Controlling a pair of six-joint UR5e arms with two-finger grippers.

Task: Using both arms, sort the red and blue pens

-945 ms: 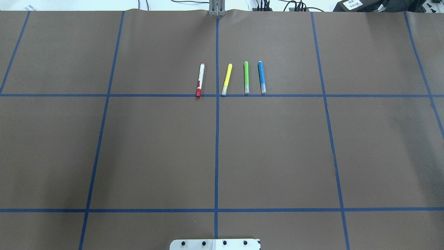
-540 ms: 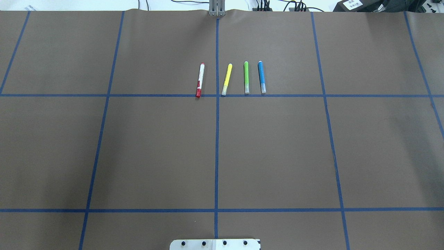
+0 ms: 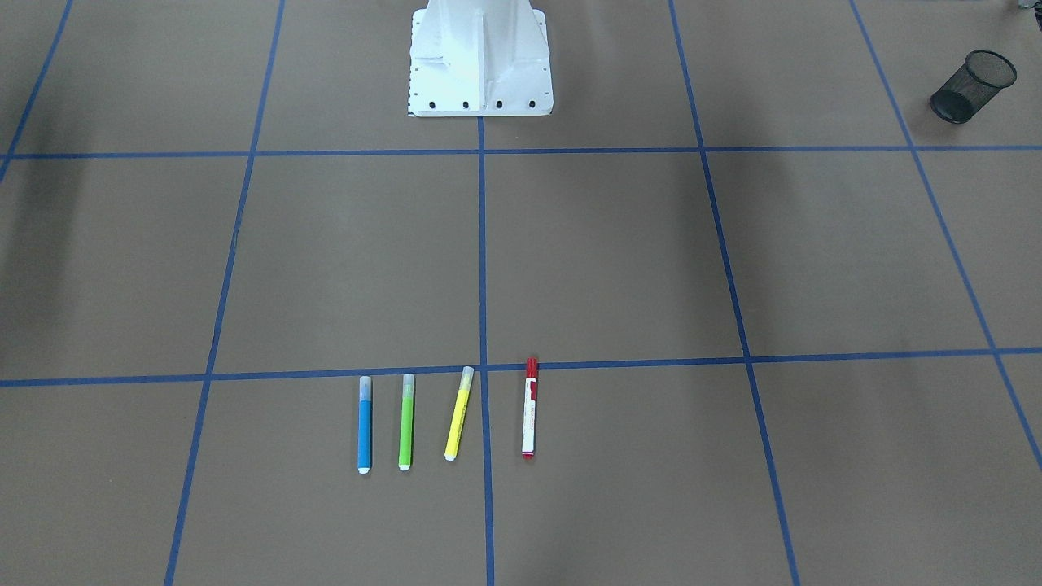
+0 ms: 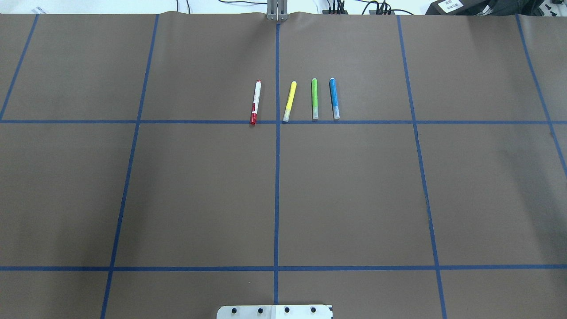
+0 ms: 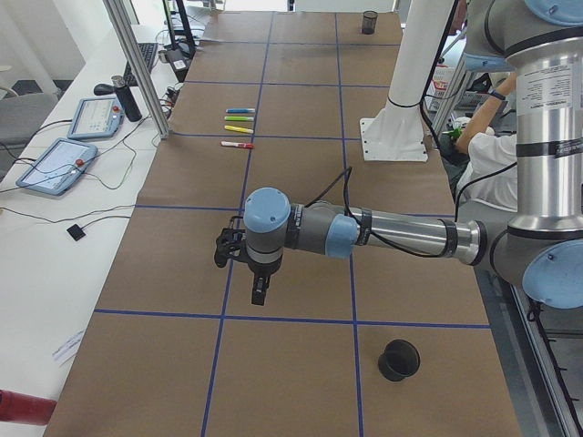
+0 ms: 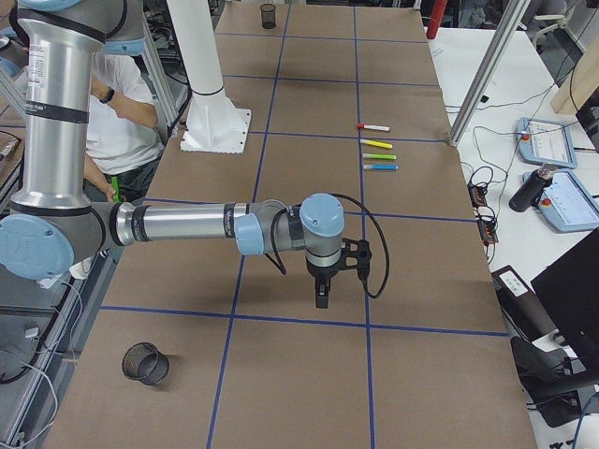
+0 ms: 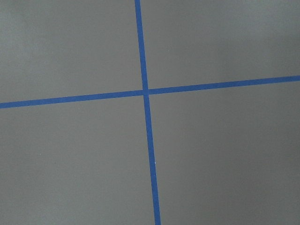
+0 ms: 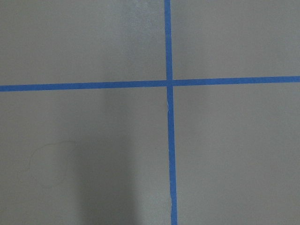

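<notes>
The red pen, white-barrelled with a red cap, lies at the left end of a row of markers in the overhead view. The blue pen lies at the row's right end. Neither arm reaches the overhead or front-facing views. My left gripper hangs over bare paper far from the pens; it is open. My right gripper hangs likewise at the other end of the table, and it is open too. Both wrist views show only brown paper and crossed blue tape.
A yellow marker and a green marker lie between the two pens. A black mesh cup stands near the left arm, another near the right arm. The white pedestal stands mid-table. A person sits behind the robot.
</notes>
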